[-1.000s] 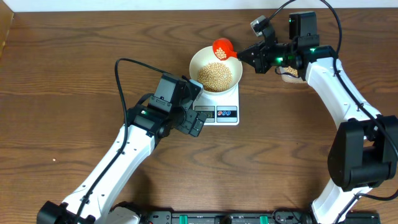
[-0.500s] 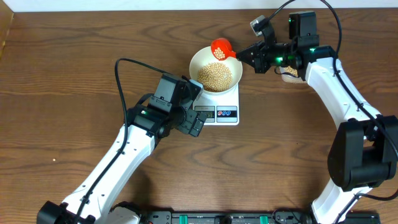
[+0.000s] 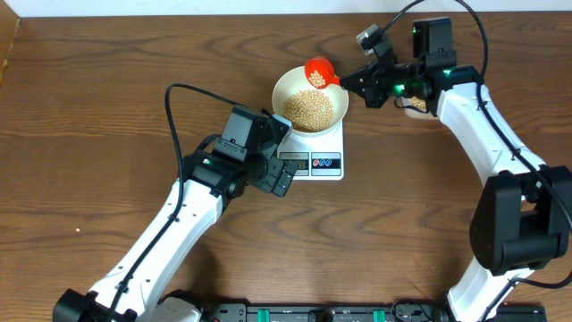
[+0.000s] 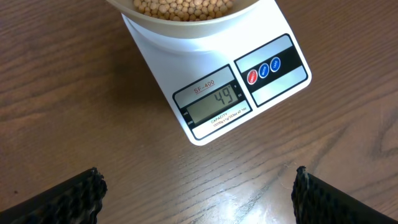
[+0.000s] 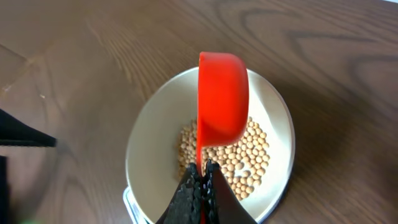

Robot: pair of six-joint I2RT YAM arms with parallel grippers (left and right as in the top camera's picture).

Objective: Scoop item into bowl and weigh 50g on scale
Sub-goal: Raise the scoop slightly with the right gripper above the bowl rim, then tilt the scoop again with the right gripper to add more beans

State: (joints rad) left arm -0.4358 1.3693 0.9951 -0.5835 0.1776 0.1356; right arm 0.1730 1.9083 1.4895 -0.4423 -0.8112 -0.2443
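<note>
We see small, round, tan-yellow beans (image 3: 310, 107) heaped in the smooth round white bowl (image 3: 284, 89), which sits on the far end of the white rectangular plastic scale (image 4: 205, 68). The scale's grey display (image 4: 213, 103) reads 49, and its long axis runs from the bowl toward the arms' bases, display end nearest. A glossy red plastic scoop (image 5: 222, 99) hangs over the bowl's rim, its handle pinched by the right gripper (image 5: 200, 186). The left gripper (image 4: 199, 193) is spread wide over the grained brown wooden table (image 3: 107, 107), just before the scale.

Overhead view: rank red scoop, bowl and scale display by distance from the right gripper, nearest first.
1. red scoop, clamped in the right gripper.
2. bowl, right beside the gripper, under the scoop.
3. scale display, farthest, in front of the bowl.
</note>
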